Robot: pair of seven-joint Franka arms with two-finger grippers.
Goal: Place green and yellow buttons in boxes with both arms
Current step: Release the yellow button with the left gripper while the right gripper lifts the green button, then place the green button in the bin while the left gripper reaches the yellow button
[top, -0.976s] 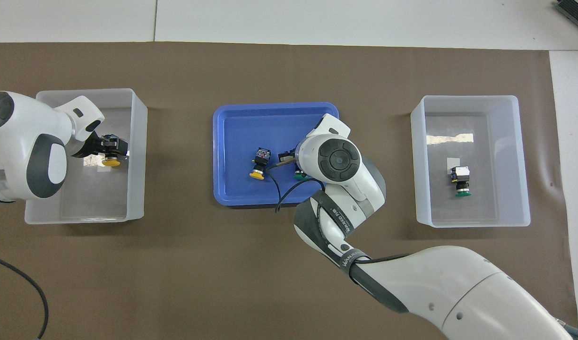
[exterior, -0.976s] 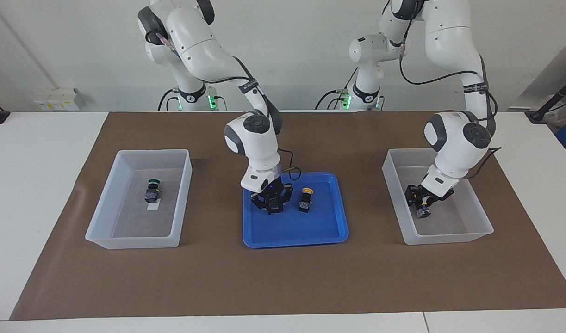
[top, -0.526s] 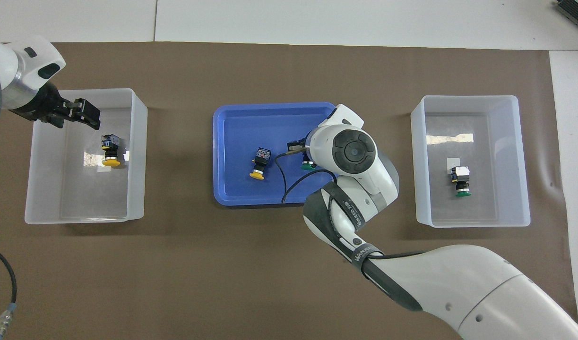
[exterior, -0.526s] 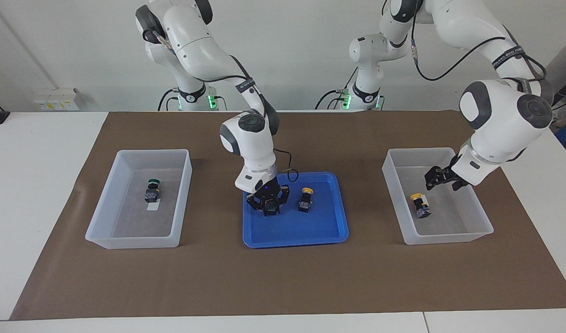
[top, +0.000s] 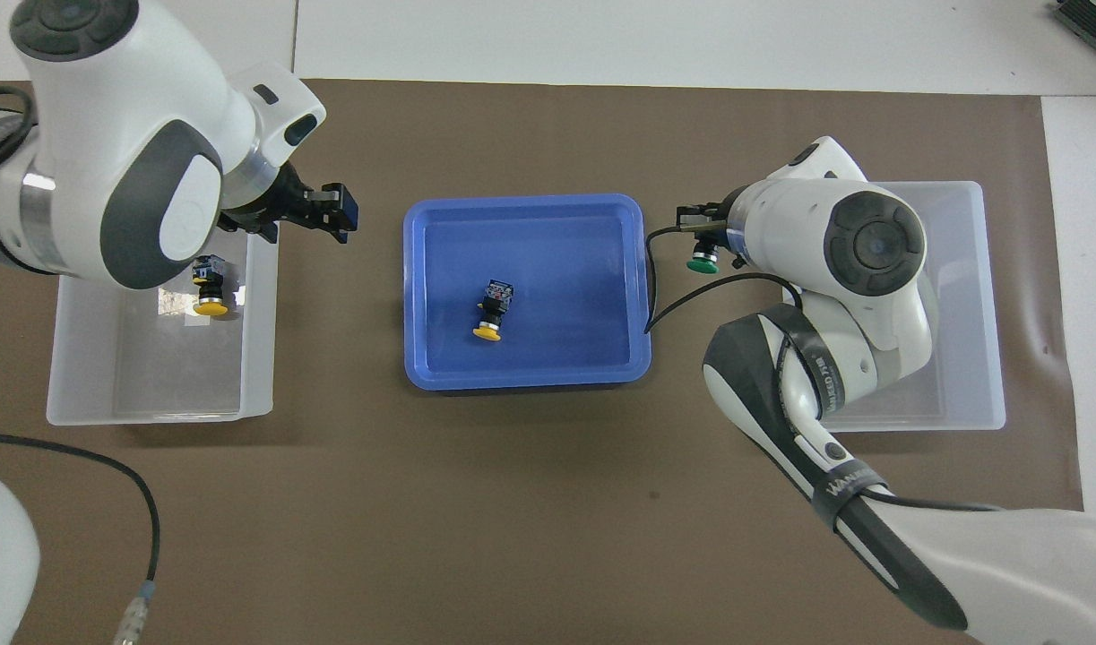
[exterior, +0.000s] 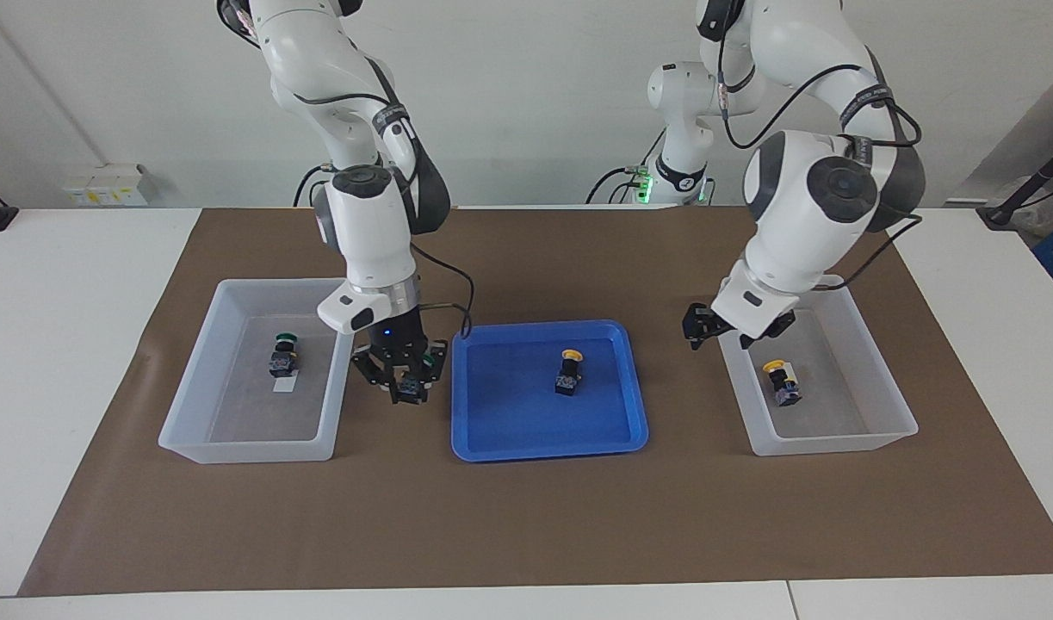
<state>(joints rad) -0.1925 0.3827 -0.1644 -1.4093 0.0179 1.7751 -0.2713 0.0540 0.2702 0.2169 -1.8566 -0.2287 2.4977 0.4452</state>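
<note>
Right gripper (exterior: 408,389): fingers clamped on a green button (top: 703,263), up over the brown mat between blue tray (exterior: 634,413) and one box (exterior: 190,430).
Left gripper (exterior: 696,331): fingers apart, empty, over the other box's (exterior: 888,430) rim.
Yellow buttons: one in tray (exterior: 567,372), one in that box (exterior: 781,382).
Second green button (exterior: 282,354): in the first box.

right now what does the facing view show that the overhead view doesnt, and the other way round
Only the facing view shows the green button lying in the box at the right arm's end; from overhead the right arm covers it. Only the overhead view plainly shows the green cap of the held button in the right gripper. Both show a yellow button in the blue tray, another yellow button in the other box, and the empty left gripper.
</note>
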